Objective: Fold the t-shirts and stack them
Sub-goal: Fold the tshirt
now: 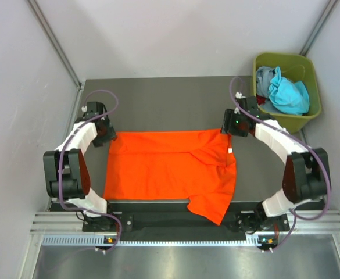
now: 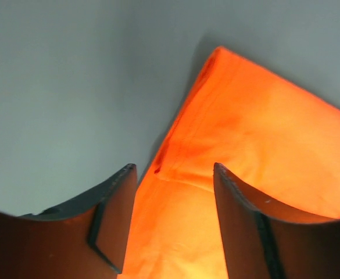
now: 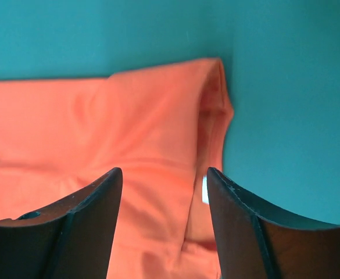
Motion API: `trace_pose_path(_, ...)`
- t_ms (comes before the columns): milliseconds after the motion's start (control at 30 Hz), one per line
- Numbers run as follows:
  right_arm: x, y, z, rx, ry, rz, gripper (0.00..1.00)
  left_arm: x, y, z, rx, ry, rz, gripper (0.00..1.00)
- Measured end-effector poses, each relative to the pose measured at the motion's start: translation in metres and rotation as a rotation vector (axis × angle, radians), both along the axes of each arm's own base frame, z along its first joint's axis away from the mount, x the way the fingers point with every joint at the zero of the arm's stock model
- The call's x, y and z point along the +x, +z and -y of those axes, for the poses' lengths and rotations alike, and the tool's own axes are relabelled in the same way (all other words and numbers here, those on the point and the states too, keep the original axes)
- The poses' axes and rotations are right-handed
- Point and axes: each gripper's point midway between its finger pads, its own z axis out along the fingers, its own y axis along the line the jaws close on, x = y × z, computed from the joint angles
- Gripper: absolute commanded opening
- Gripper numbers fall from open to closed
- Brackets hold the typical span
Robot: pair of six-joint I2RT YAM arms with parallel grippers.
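Dark grey table (image 1: 170,104): matte, far half bare. Orange t-shirt (image 1: 164,165) lies directly on near half, spread left to right, mostly flat, bunched and creased toward right. White neck label (image 1: 230,151) shows at right end. Shirt's near-right corner hangs past table's near edge.

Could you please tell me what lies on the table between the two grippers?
In the top view, the bright orange cloth t-shirt stretches from the left gripper to the right gripper along its far edge.

One t-shirt (image 1: 158,165) lies on the table (image 1: 158,104), other t-shirts (image 1: 286,93) in the bin (image 1: 300,122).
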Motion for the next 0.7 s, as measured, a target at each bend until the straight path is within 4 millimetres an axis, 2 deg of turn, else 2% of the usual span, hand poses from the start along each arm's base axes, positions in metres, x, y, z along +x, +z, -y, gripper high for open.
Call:
trace_pose_path(133, 0.019, -0.019, -0.003, -0.037, 0.027, -0.053, 0.56, 0.021, 0.003, 0.002, -0.018, -0.037, 0.015, 0.63)
trace_pose_path(267, 0.03, -0.033, -0.003, -0.063, 0.043, -0.089, 0.5, 0.045, -0.011, 0.003, -0.029, -0.073, -0.008, 0.64)
trace_pose_path(467, 0.037, -0.046, -0.003, -0.078, 0.047, -0.119, 0.48, 0.044, -0.041, 0.005, -0.042, -0.121, -0.087, 0.64)
trace_pose_path(567, 0.036, -0.055, -0.001, -0.082, 0.045, -0.144, 0.43, 0.045, -0.043, 0.005, -0.042, -0.135, -0.094, 0.63)
trace_pose_path(700, 0.039, -0.065, 0.0, -0.081, 0.042, -0.167, 0.42, 0.053, -0.043, 0.007, -0.056, -0.158, -0.081, 0.6)
